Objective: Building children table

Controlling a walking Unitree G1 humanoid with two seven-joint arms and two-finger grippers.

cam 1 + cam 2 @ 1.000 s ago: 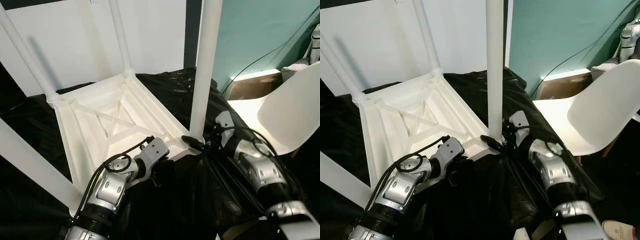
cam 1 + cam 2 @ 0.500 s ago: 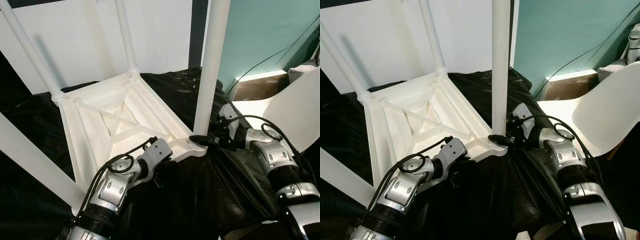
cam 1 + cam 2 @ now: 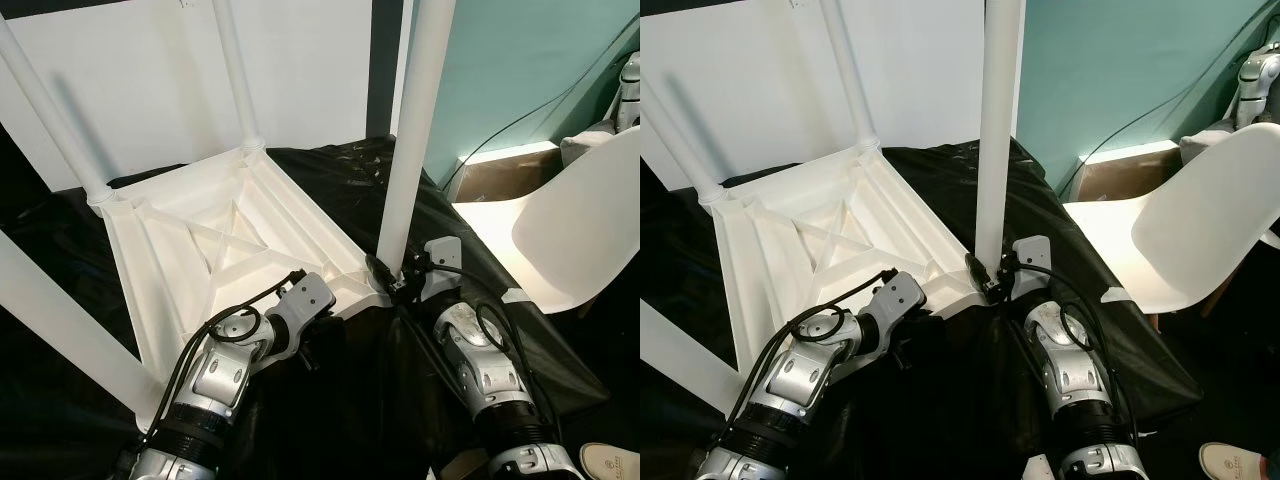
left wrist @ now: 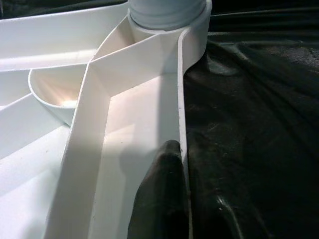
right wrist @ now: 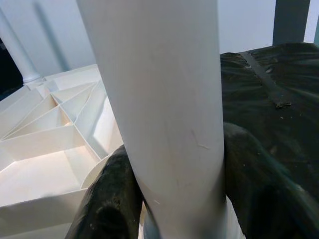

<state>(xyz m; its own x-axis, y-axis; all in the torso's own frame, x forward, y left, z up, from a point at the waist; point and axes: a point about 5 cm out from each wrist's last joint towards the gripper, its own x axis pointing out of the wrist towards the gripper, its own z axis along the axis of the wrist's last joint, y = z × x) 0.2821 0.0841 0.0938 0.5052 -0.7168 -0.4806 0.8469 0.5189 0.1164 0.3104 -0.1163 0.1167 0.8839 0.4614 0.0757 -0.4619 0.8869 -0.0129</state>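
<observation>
Right gripper (image 3: 988, 277) pinches the table leg (image 3: 996, 130) low down, probably to twist it tight. Left gripper (image 3: 318, 322) seems to pinch the upside-down table's rim (image 4: 181, 99) beside it, holding it steady.

Upturned table (image 3: 220, 240) on sheet (image 3: 400, 400); chair (image 3: 560, 230) right; wall board (image 3: 150, 80) behind.

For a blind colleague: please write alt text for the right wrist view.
The right pincer grips a thick white table leg, one black finger on each side. Behind lie the upturned white tabletop with ribs and black plastic sheeting.
</observation>
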